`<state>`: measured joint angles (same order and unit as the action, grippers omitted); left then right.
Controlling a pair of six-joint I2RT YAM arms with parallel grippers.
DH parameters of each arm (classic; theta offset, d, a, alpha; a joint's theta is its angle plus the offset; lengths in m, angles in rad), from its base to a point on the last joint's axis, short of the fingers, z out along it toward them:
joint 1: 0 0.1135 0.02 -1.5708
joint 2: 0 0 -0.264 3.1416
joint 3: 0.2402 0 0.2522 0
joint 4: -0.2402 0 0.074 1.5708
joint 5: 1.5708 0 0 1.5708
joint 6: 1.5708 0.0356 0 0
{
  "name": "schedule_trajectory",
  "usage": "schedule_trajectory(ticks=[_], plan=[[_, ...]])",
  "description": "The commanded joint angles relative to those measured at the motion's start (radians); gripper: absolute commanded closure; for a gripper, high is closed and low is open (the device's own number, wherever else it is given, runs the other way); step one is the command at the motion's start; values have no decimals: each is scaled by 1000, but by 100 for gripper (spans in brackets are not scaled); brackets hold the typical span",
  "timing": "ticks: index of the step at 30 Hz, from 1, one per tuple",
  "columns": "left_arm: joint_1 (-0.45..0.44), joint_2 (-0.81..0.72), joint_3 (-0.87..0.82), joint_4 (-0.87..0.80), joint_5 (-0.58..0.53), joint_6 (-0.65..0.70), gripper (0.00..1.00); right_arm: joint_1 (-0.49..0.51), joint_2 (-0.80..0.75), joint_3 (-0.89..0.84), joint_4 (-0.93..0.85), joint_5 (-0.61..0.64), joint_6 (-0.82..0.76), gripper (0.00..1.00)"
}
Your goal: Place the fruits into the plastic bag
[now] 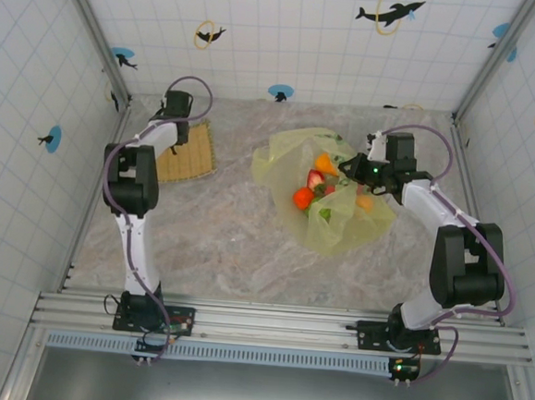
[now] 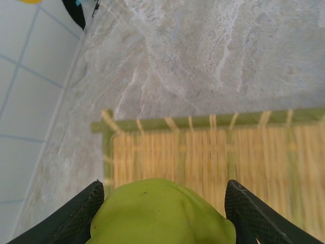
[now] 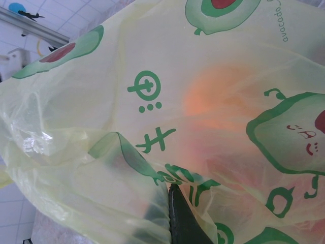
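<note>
A yellow-green fruit [image 2: 162, 213] is held above the woven mat [image 2: 203, 152], between the fingers of my left gripper [image 2: 165, 185]. That gripper is closed: its left finger [image 2: 81, 211] is against the fruit and so is its right finger [image 2: 244, 208]. From above, the left gripper [image 1: 177, 110] hangs over the mat's far edge. The plastic bag [image 1: 340, 215] lies spread at centre right with its mouth open. In it are an orange fruit [image 1: 303, 198], a red one [image 1: 316, 178] and a green one [image 1: 327, 214]. My right gripper [image 1: 349, 167] is shut on the bag's rim [image 3: 152, 168].
The mat [image 1: 189, 155] lies at the back left, close to the left wall. Tiled walls close off the marble table [image 1: 227, 243] on three sides. Both arm bases stand on the rail at the near edge. Another orange fruit [image 1: 366, 203] shows through the bag's film.
</note>
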<state>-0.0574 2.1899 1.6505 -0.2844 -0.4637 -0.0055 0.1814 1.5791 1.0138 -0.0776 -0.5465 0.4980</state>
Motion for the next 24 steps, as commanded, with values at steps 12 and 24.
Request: schedule_trajectory(ticks=[12, 24], plan=[[-315, -691, -565, 242, 273, -375, 47, 1, -11, 22, 9, 9, 2, 100], [-779, -839, -683, 440, 445, -515, 48, 13, -20, 30, 9, 25, 13, 100]])
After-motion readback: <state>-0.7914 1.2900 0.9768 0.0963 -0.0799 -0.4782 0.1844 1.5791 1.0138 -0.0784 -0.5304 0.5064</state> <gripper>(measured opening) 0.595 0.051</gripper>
